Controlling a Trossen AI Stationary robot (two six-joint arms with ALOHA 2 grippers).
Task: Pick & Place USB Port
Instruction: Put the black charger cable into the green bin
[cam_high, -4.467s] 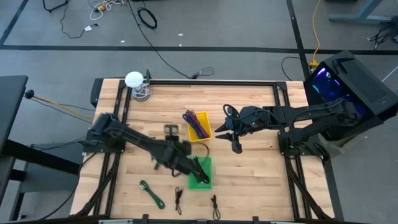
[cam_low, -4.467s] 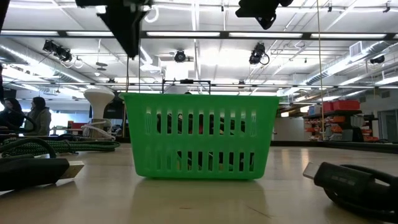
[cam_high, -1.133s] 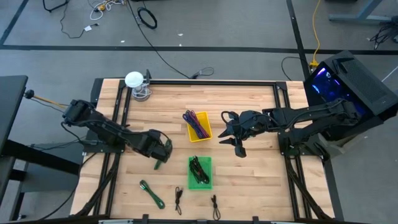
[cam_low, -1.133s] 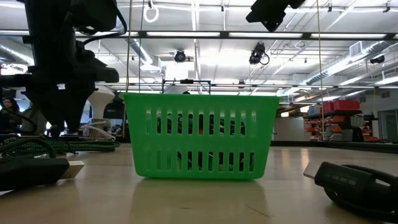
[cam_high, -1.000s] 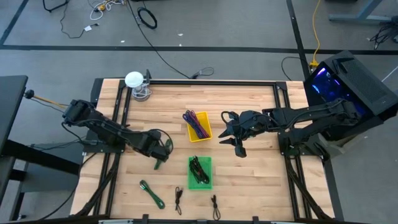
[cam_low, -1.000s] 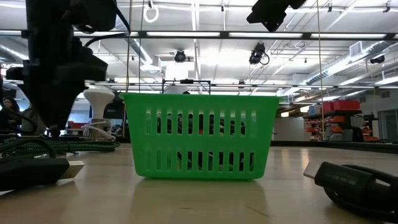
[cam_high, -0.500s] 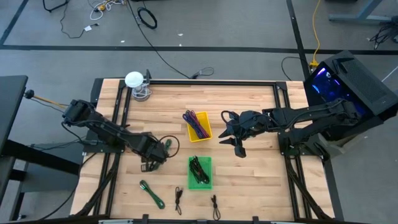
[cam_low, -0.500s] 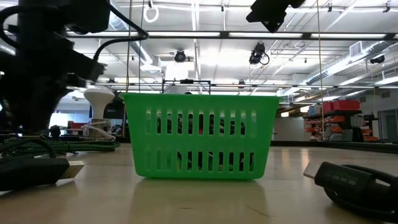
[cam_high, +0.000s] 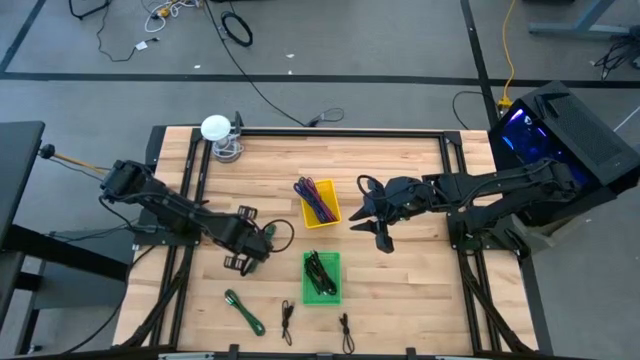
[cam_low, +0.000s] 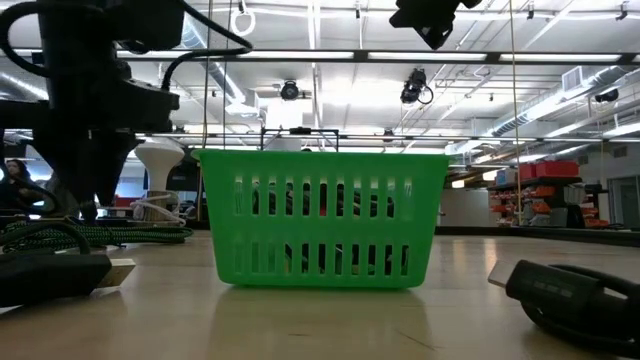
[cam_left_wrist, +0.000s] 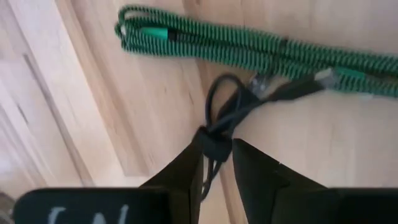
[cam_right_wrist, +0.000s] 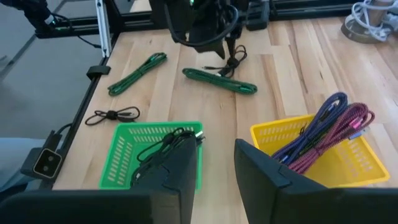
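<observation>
the thin black usb cable (cam_left_wrist: 231, 107), tied in a loose loop with a band at its waist, lies on the pale wooden table (cam_high: 400, 290) left of the slatted green plastic basket (cam_high: 322, 277), touching a braided green-and-black cable (cam_left_wrist: 261, 50). your left gripper (cam_left_wrist: 214, 154) stands over it with its two dark fingers either side of the banded waist, partly apart; you can't tell whether they pinch it yet.

the left wrist view shows this best; from above the arm hides that cable, and in the low view you see just the dark arm beside the basket front.

the green basket already holds black cables. behind it sits a yellow plastic basket (cam_right_wrist: 314, 152) with purple and red braided cables (cam_right_wrist: 336, 127). another green braided cable (cam_high: 244, 312) and two small black cables (cam_high: 287, 321) lie near the front edge, with bare wood between them.

your right gripper (cam_high: 377, 226) hangs above the table right of the yellow basket, fingers partly apart and holding nothing.
</observation>
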